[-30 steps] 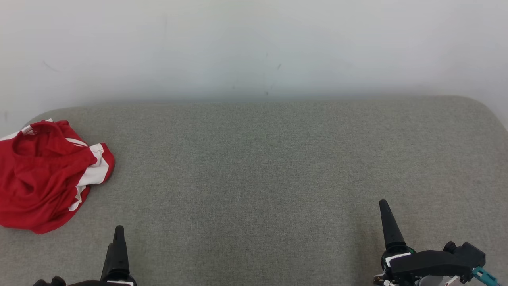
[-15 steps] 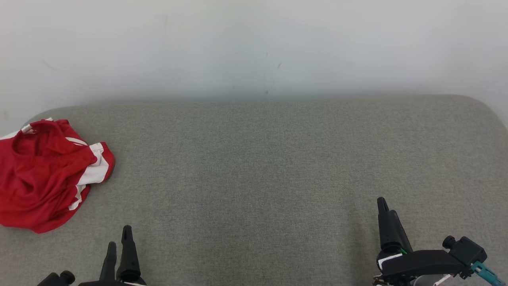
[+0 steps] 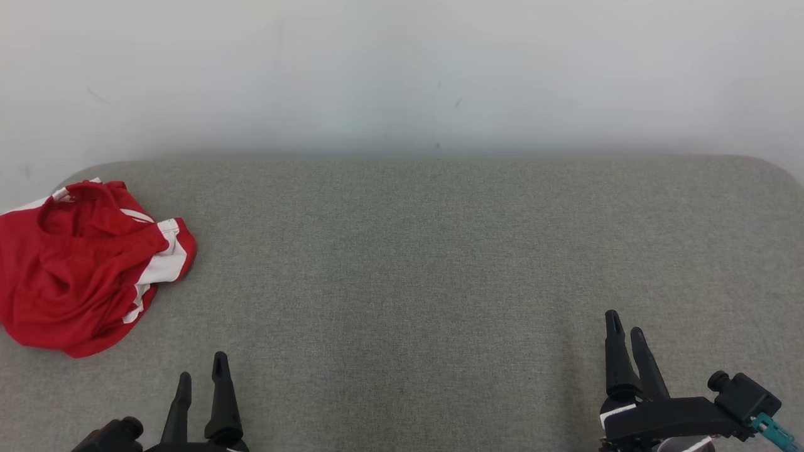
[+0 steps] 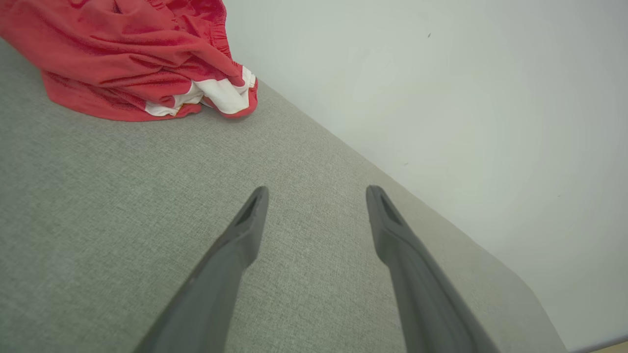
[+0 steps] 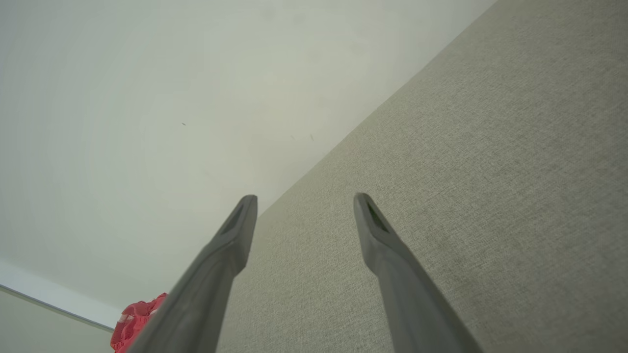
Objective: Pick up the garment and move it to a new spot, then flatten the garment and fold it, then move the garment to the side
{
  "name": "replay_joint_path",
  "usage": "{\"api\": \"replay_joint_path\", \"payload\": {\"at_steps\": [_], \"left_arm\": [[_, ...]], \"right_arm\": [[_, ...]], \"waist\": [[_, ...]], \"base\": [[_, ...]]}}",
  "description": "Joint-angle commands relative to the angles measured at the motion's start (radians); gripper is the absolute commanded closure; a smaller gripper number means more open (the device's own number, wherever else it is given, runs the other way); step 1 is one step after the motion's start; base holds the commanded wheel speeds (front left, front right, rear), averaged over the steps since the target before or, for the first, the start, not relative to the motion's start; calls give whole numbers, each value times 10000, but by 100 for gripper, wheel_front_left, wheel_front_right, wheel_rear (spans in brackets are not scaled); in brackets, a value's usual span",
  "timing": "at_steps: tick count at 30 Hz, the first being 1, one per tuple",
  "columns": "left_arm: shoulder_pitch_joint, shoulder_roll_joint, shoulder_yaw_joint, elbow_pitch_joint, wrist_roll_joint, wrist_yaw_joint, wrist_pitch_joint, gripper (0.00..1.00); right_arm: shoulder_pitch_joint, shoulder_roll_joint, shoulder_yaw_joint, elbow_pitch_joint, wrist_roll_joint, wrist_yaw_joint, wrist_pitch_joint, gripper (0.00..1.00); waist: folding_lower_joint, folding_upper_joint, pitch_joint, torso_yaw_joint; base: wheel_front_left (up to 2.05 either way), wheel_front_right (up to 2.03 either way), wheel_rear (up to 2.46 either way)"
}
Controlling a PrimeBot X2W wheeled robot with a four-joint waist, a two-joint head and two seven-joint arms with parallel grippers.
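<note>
The crumpled red garment [image 3: 81, 270] is seen at the left edge of the frame on the grey surface [image 3: 408, 263], while the left gripper [image 3: 201, 365] and right gripper [image 3: 624, 321], at the bottom corners, are held released and empty.

You are looking at a grey-green, fabric-covered surface [image 3: 414, 270] whose far edge runs along the white wall [image 3: 402, 69], with a rounded corner at each end of that edge. One crumpled red garment [image 3: 75, 282] with white panels lies directly on the weave, bunched in the left corner by the wall, its far folds nearest the wall.
</note>
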Motion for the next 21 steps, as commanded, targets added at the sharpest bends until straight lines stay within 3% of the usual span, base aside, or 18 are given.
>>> {"api": "replay_joint_path", "payload": {"at_steps": [1, 21], "left_arm": [[-50, 47, -62, -112, 424, 21, -93, 0], [27, 57, -496, -181, 3021, 275, -549, 0]], "right_arm": [[0, -8, -6, -115, -364, 58, -96, 0], [-81, -8, 105, 75, -2567, 70, -551, 0]], "waist": [[0, 0, -1, 19], [0, 0, 76, 51]], "base": [[0, 0, 0], [0, 0, 0]]}}
